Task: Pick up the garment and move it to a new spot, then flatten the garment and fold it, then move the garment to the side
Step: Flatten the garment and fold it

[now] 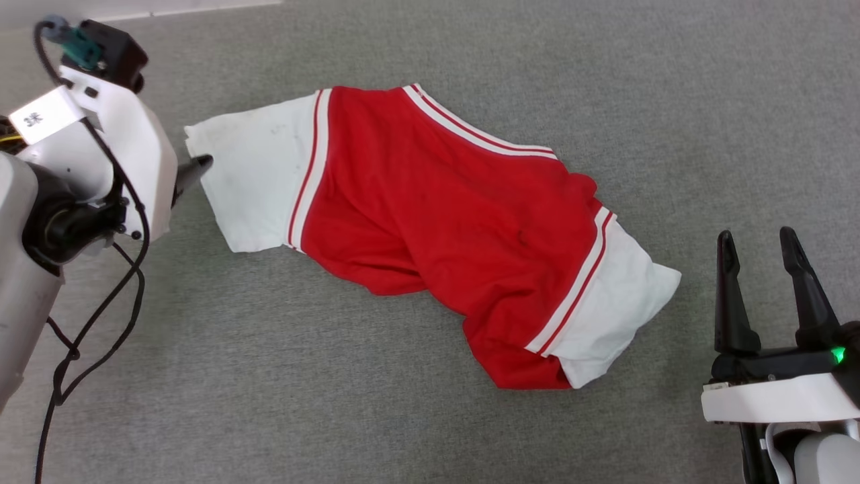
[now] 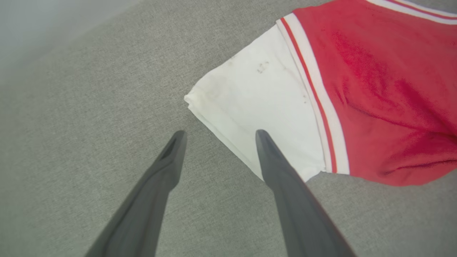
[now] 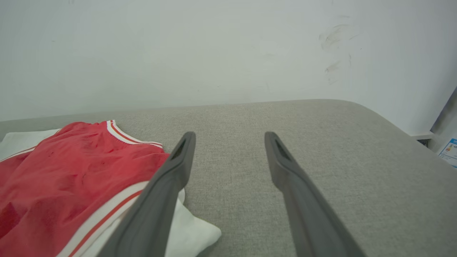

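Note:
The garment (image 1: pixel 443 222) lies rumpled on the grey fabric surface (image 1: pixel 269 390), its red body between two white sleeves edged with red-and-white stripes. No numerals show on the upturned face. My left gripper (image 2: pixel 220 133) is open and hovers at the left white sleeve (image 2: pixel 257 107); one finger crosses the sleeve's lower edge and the other is over bare fabric. Its dark fingertip (image 1: pixel 200 163) points at that sleeve's corner. My right gripper (image 1: pixel 756 239) stands open and empty just right of the other white sleeve (image 1: pixel 618 302). In the right wrist view the garment (image 3: pixel 53 178) lies left of the gripper (image 3: pixel 230 135).
A pale wall (image 3: pixel 214 53) rises behind the surface, whose far right corner (image 3: pixel 385 114) is rounded. A printed label (image 3: pixel 450 151) shows past that corner. Black cables (image 1: pixel 101 302) hang from my left arm over the surface's left side.

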Tool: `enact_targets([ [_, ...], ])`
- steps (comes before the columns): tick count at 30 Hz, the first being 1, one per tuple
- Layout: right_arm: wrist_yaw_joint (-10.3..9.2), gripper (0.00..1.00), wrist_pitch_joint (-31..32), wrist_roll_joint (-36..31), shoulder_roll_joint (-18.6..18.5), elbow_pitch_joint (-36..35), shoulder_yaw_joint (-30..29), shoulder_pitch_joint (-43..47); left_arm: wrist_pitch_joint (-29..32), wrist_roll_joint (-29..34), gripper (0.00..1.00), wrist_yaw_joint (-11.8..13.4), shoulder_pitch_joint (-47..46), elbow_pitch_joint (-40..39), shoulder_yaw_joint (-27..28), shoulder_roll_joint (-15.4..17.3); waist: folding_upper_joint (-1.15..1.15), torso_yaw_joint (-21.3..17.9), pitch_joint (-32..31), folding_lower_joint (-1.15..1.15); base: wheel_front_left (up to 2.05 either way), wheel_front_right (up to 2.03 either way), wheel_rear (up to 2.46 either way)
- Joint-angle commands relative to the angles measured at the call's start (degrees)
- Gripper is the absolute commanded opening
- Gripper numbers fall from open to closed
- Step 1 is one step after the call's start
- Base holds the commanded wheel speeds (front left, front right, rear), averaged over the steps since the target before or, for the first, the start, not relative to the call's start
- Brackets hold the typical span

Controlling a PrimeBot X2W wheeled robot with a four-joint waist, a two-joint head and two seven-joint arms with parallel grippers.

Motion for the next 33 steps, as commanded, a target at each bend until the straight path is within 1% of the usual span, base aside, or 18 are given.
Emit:
enact_targets([
  [1,-0.02,1.0,-0.1,0.3,0.1,-0.3,0.2,-0.9,1.1,-0.8,1.0,-0.1,-0.9,0.2,-0.8,0.2,0.0,-0.7,1.0,-0.01,0.0,0.0,0.0],
  [7,-0.02,1.0,-0.1,0.7,0.1,-0.2,0.8,-2.1,4.8,-4.0,1.0,-0.1,-1.5,3.0,-4.9,0.1,0.0,-2.1,3.1,-0.01,0.0,0.0,0.0],
  [14,-0.02,1.0,-0.1,1.0,0.1,-0.1,0.9,-2.8,6.6,-4.9,1.0,-0.1,0.3,5.2,-12.7,0.7,0.0,-3.2,4.0,-0.01,0.0,0.0,0.0],
  [15,-0.02,1.0,-0.1,1.0,0.1,0.0,0.9,-2.6,6.8,-5.2,0.78,-0.1,0.4,5.1,-13.8,1.0,0.0,-3.3,3.9,-0.01,0.0,0.0,0.0],
  [16,-0.02,1.0,-0.1,1.0,0.1,0.0,0.8,-2.5,6.4,-5.3,0.0,-0.1,0.3,4.9,-14.6,1.4,0.0,-3.3,3.8,-0.01,0.0,0.0,0.0],
  [19,-0.02,1.0,-0.1,0.8,0.1,0.3,0.5,-2.5,4.9,-5.7,0.0,-0.1,-1.0,4.8,-16.3,2.4,0.0,-3.0,3.2,-0.01,0.0,0.0,0.0],
  [21,-0.02,1.0,-0.1,0.7,0.1,0.4,0.4,-2.5,3.8,-5.8,0.0,-0.1,-1.5,4.8,-16.4,2.7,0.0,-2.8,2.9,-0.01,0.0,0.0,0.0],
  [24,-0.02,1.0,-0.1,0.5,0.1,0.4,0.2,-1.8,-1.1,-6.3,0.0,0.0,-3.7,5.1,-15.3,3.0,0.0,-2.0,1.4,-0.01,0.0,0.0,0.0],
  [27,-0.02,1.0,-0.1,0.2,0.1,0.7,-0.1,-0.9,-4.9,-5.6,0.0,0.0,-4.7,3.3,-16.2,4.2,0.0,-0.7,-0.4,-0.01,0.0,0.0,0.0],
  [30,-0.03,1.0,-0.1,-0.2,0.1,1.2,-0.6,0.1,-8.6,-5.7,0.0,0.0,-4.3,1.0,-16.8,5.6,0.0,0.7,-2.4,-0.01,0.0,0.0,0.0],
  [33,-0.02,1.0,-0.1,-0.4,0.1,1.5,-0.9,0.8,-11.1,-5.2,0.0,0.0,-1.9,-1.5,-17.5,7.1,0.0,2.4,-4.3,-0.01,0.0,0.0,0.0],
])
